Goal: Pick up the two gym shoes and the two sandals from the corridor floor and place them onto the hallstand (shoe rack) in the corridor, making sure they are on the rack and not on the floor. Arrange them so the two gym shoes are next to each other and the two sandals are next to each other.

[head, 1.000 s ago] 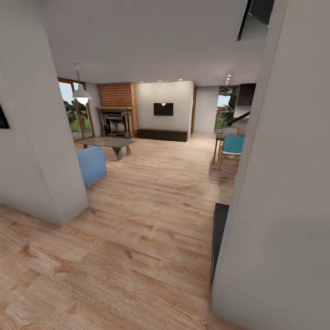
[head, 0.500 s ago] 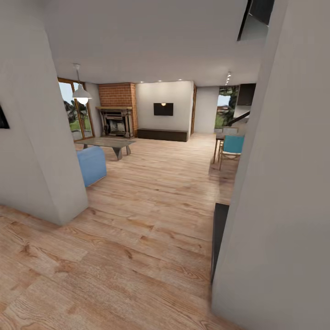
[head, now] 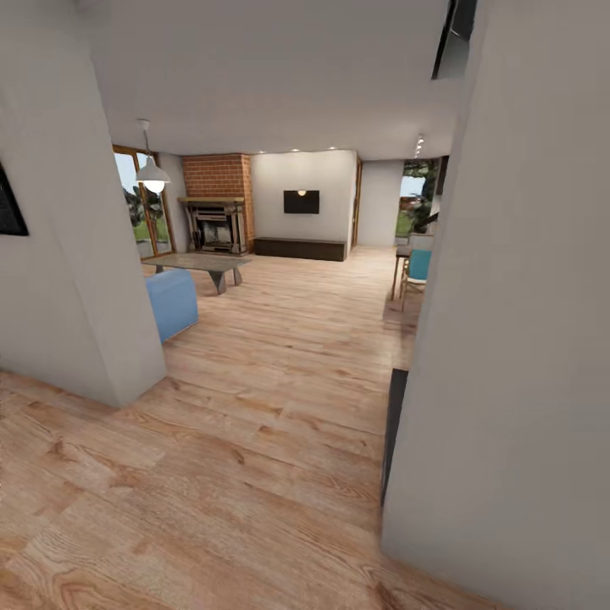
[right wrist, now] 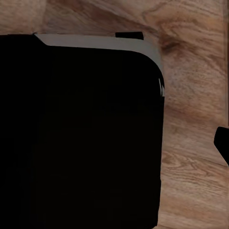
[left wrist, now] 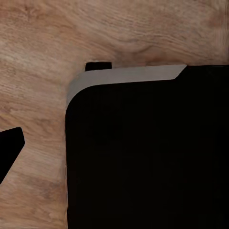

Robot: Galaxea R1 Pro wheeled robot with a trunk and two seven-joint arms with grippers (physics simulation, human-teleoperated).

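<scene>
corridor floor (head: 254, 474) of wood planks, opening onto a living room.
left to right: grey wall (head: 68, 280), blue seat (head: 174, 303), brick fireplace (head: 217, 216), grey wall (head: 517, 356); each tool's state cannot be told; no shoes or rack here.

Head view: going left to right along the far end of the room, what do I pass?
White dome pendant lamp → red brick fireplace → black wall-mounted TV screen → teal dining chair.

Wood-plank corridor floor (head: 254, 440) with blue seat (head: 172, 302)
</scene>
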